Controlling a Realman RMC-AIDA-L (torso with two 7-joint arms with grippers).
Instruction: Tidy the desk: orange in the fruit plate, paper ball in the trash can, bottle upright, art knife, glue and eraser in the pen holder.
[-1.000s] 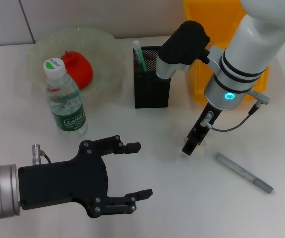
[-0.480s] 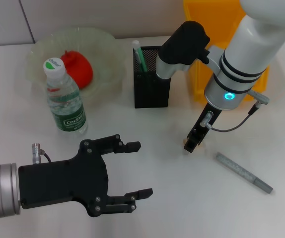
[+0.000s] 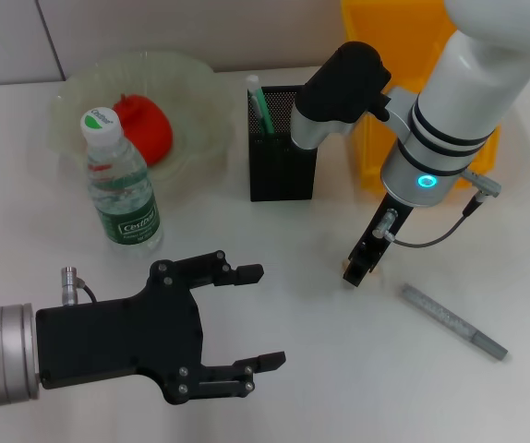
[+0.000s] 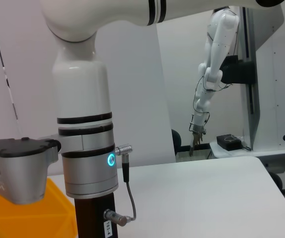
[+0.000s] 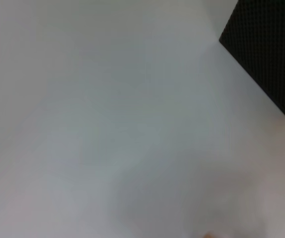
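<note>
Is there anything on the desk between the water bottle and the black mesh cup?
Yes. In the head view, the right part of the pale-green bowl lies between the bottle and the cup.

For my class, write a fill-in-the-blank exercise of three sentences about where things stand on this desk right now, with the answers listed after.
1. The red-orange round fruit lies in the translucent pale-green ____ with the wavy rim.
2. The clear plastic water bottle with the green label stands ____ on the white desk.
3. The left end effector, well above the desk in front of the bottle, has its fingers ____.

Answers: bowl; upright; open
</note>
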